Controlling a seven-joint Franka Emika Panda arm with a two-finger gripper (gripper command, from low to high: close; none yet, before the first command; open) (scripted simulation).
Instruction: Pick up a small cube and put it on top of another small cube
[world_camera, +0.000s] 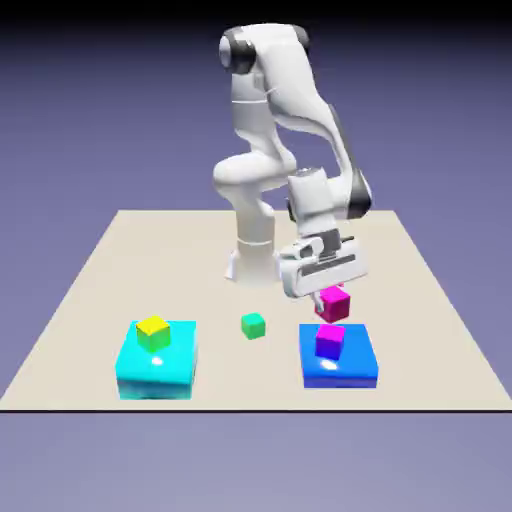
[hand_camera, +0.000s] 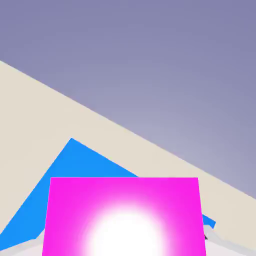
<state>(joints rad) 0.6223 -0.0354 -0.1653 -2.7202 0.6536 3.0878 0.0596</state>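
Right of centre in the exterior view: my pincer (world_camera: 325, 299) is clamped on the hot-pink cube (world_camera: 334, 304). In the hand view the cube's bright face fills the bottom middle, a white glare at its heart, and hides my tips.

Target, the magenta cube (world_camera: 330, 341), sits on the blue block (world_camera: 338, 372), lower right of the frame. In the exterior view my load shows just above it; the hand view shows part of the blue block past the cube's edges, but no magenta cube that I can make out.

Progress, by my judgement: grasp done, carry well along, stacking not yet done. Left to do: line up over the magenta cube, lower until the faces meet, let go, back off. How true the alignment is, I cannot tell.
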